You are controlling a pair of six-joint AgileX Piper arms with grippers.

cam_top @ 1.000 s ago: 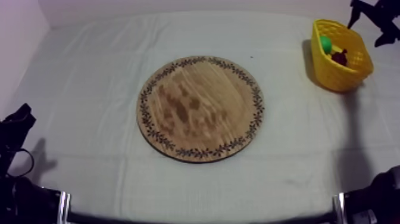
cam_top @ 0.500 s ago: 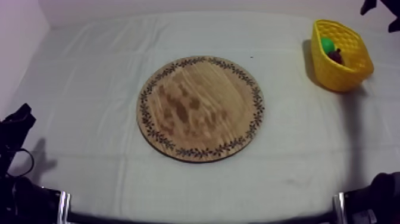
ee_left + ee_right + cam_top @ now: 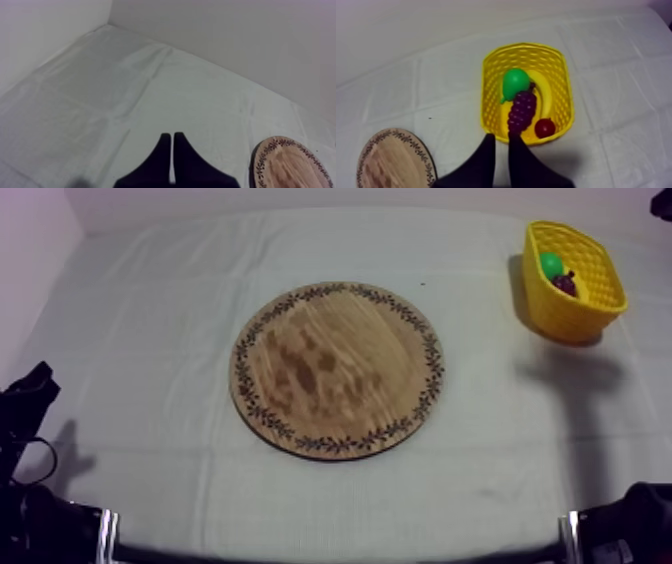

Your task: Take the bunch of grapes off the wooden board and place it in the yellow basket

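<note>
Currently, on the grey-white cloth (image 3: 150,308), the round wooden board (image 3: 337,369) with its patterned rim is lying at the centre of the top view. The yellow basket (image 3: 578,323) is standing at the upper right of that frame, well apart from the board. The bunch of grapes (image 3: 522,111) is lying inside the basket, its stem end touching a green pear (image 3: 515,82), a banana (image 3: 545,95) curving alongside and a small red fruit (image 3: 544,128) sitting near its tapered end. The left gripper (image 3: 172,135) is resting over the cloth well to the left of the board, fingers pressed together in a narrow wedge, holding nothing. The right gripper (image 3: 502,137) is hovering above the basket's rim, fingers slightly parted with nothing between them.
</note>
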